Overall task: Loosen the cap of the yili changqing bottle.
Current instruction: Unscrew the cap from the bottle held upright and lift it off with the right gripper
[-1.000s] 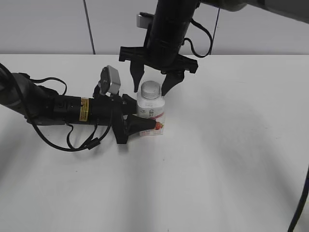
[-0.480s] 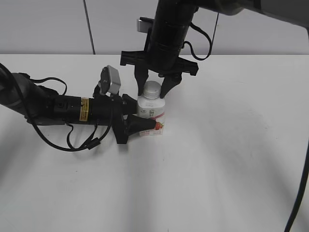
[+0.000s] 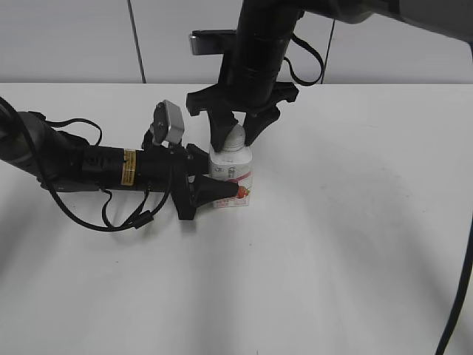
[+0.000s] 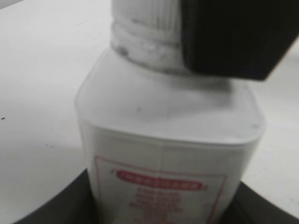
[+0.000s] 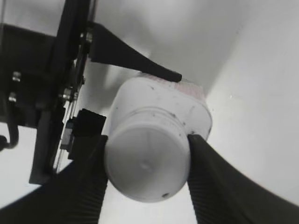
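The white yili changqing bottle [image 3: 230, 176] stands upright on the white table, its pink-red label facing forward. My left gripper [image 3: 222, 186] reaches in from the left and is shut on the bottle's body [image 4: 168, 154]. My right gripper [image 3: 235, 134] hangs from above with both fingers pressed on the sides of the white cap [image 3: 233, 139]. In the right wrist view the cap [image 5: 147, 161] sits between the two black fingers of the right gripper [image 5: 147, 163]. The left wrist view shows the ribbed cap [image 4: 147, 21] partly behind one right finger.
The white table [image 3: 347, 244] stretches around the bottle. A pale wall runs behind it. The left arm's cables [image 3: 111, 214] lie on the table at the left.
My right gripper came down over the cap, turned about its axis, and closed its fingers from open beside the cap to pressed on it. The left gripper and bottle stayed still.
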You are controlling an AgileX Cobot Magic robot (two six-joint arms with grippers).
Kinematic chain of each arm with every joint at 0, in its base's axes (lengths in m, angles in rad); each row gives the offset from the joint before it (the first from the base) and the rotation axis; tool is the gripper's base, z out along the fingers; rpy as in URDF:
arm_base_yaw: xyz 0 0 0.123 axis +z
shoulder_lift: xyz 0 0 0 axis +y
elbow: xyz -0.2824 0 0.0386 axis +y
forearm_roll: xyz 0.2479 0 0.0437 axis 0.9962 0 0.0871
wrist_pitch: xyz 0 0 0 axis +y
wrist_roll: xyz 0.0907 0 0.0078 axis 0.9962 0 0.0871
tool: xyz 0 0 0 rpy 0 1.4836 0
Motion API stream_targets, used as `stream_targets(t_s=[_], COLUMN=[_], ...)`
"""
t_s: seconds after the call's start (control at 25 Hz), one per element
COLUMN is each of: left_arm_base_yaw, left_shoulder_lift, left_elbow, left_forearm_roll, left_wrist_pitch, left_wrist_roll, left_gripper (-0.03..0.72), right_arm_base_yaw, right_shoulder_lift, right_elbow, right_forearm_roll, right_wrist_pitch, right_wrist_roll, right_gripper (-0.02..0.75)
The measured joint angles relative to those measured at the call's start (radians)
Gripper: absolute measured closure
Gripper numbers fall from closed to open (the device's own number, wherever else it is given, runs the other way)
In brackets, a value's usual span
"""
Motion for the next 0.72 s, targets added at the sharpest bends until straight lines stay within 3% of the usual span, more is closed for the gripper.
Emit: stream_targets(t_s=[0.4, 0.72], left_arm_base_yaw=[0.001, 0.001], left_shoulder_lift=[0.0, 0.0], left_elbow=[0.0, 0.0], left_forearm_roll=[0.002, 0.003], left_wrist_pitch=[-0.001, -0.002], left_wrist_roll=[0.0, 0.0], left_gripper=[0.312, 0.312], right_arm_base_yaw=[-0.001, -0.001], right_shoulder_lift=[0.0, 0.0], right_elbow=[0.0, 0.0], right_forearm_roll=[-0.004, -0.008], right_wrist_pitch=[-0.004, -0.008], right_wrist_roll=[-0.598, -0.828], right_gripper=[0.339, 0.341])
